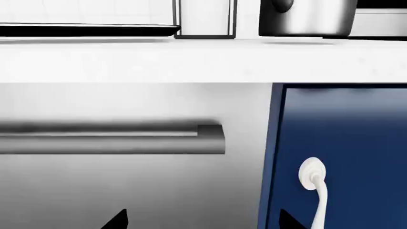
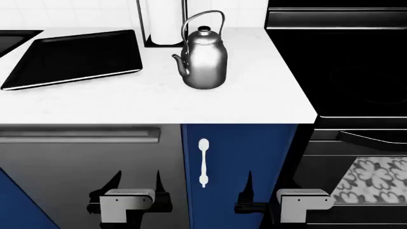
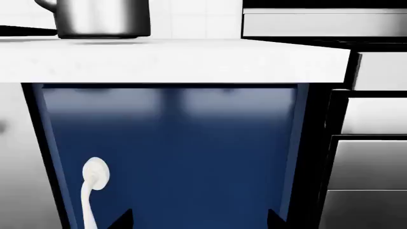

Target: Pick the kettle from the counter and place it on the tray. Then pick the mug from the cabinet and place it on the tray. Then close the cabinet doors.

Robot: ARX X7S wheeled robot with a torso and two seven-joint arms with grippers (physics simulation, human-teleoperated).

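Observation:
The silver kettle (image 2: pixel 205 57) stands upright on the white counter (image 2: pixel 152 102), right of the black tray (image 2: pixel 70 57). The kettle's base also shows in the left wrist view (image 1: pixel 311 19) and the right wrist view (image 3: pixel 102 19). My left gripper (image 2: pixel 137 186) is open and empty, low in front of the grey appliance door; its tips show in its wrist view (image 1: pixel 203 222). My right gripper (image 2: pixel 267 191) is open and empty in front of the blue base door (image 3: pixel 178 152); its tips show in its wrist view (image 3: pixel 198 220). The mug and its cabinet are out of view.
A paper towel holder (image 2: pixel 164 24) stands behind the kettle. The black stovetop (image 2: pixel 356 71) and oven front (image 2: pixel 362 181) lie to the right. A sink corner (image 2: pixel 13 40) is at far left. The grey door has a bar handle (image 1: pixel 111 139); the blue door has a white handle (image 2: pixel 203 162).

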